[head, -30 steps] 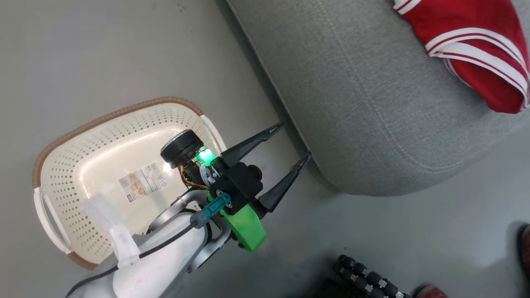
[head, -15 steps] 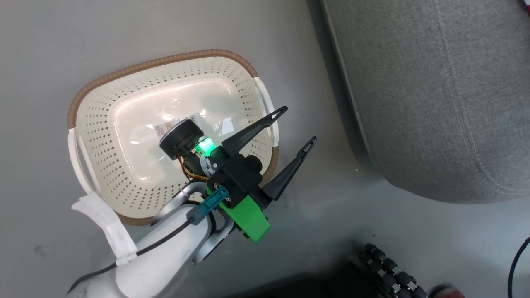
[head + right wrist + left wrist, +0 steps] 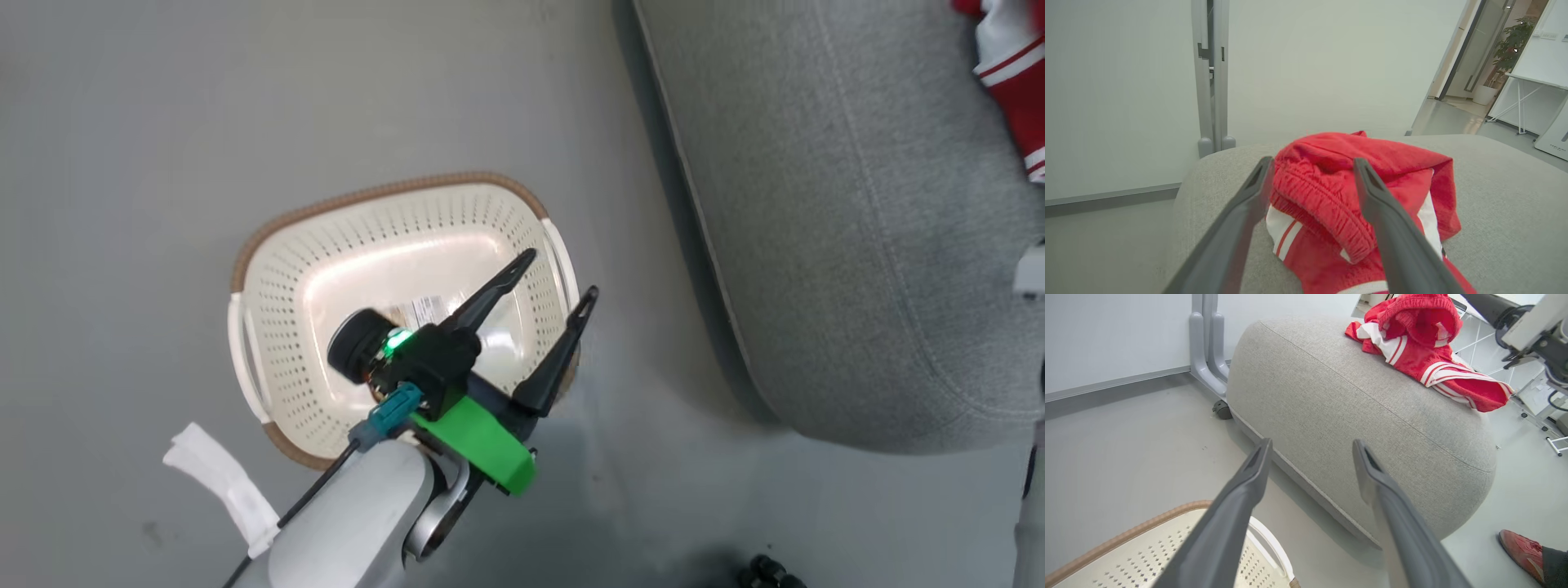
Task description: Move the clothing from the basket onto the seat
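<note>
The red clothing [image 3: 1339, 204] lies heaped on the grey seat [image 3: 1351, 416]. The right end effector [image 3: 1312, 162] hovers over it, fingers apart. Beside the seat, the cream basket [image 3: 286, 327] sits on the floor, with the left end effector [image 3: 558, 274] spread wide above it.

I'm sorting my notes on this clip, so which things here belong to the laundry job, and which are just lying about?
Part of the job:
clothing
basket
seat

Just lying about:
person's red shoe
grey post
potted plant
</note>
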Motion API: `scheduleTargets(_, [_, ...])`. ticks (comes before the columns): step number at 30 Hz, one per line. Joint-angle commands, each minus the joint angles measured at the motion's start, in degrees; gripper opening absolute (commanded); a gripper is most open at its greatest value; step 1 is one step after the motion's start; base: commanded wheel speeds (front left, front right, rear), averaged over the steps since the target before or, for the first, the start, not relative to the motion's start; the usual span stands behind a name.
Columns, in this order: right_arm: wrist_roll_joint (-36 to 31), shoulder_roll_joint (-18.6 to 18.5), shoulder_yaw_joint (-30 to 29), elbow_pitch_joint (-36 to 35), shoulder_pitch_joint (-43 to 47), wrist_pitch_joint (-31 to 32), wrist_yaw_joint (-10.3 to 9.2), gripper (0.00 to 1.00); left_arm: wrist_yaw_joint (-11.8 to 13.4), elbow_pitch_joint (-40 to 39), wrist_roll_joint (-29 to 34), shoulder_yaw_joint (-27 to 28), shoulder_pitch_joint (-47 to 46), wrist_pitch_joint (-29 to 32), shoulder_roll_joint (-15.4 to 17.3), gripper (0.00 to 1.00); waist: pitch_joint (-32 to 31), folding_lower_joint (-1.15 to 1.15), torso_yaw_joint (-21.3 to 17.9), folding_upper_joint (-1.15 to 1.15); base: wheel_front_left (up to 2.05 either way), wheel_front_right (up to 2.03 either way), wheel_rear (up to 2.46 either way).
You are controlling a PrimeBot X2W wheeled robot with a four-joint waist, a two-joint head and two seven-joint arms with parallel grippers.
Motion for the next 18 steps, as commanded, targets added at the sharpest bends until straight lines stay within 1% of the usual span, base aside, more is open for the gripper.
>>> scheduleTargets(1, [-0.1,0.1,0.0,-0.3,2.2,0.0,-0.08,1.00,0.8,0.4,0.0,1.0,1.9,-0.4,-0.5,1.00,-9.9,0.00,3.1,0.00,0.00,0.00,0.00])
scheduleTargets(4, [-0.2,1.1,2.2,0.0,6.6,0.0,-0.08,1.00,1.7,-0.8,0.5,5.6,5.4,-0.5,-2.0,1.00,-14.1,0.00,4.8,0.00,0.00,0.00,0.00])
scheduleTargets(7, [-0.2,1.4,5.2,0.7,9.9,0.0,-0.08,1.00,2.5,-2.2,1.9,10.8,9.4,-0.4,-3.2,1.00,-17.4,0.00,6.2,0.00,0.00,0.00,0.00])
scheduleTargets(10, [0.3,1.6,8.3,1.3,12.8,0.0,-0.08,1.00,2.9,-3.5,3.8,16.3,13.4,-0.4,-4.5,1.00,-20.5,0.00,7.5,0.00,0.00,0.00,0.00])
scheduleTargets(11, [0.5,1.6,9.2,1.5,13.9,0.0,-0.07,1.00,2.5,-3.8,4.6,17.9,14.7,-0.4,-4.8,1.00,-21.7,0.00,8.0,0.00,0.00,0.00,0.00])
scheduleTargets(12, [1.1,1.8,11.2,1.5,16.0,0.0,-0.08,1.00,2.1,-4.4,5.7,20.9,17.1,-0.4,-5.5,1.00,-23.6,0.00,9.0,0.00,0.00,0.00,0.00])
scheduleTargets(15, [2.3,1.9,14.6,1.0,18.9,0.0,-0.07,1.00,1.6,-5.7,7.6,25.1,20.1,-0.4,-6.3,1.00,-26.2,0.00,10.2,0.00,0.00,0.00,0.00])
scheduleTargets(18, [4.0,1.9,16.9,0.4,22.7,0.0,-0.07,1.00,0.7,-8.7,10.0,29.8,23.5,-0.4,-7.0,1.00,-29.3,0.00,11.3,0.00,0.00,0.00,0.00])
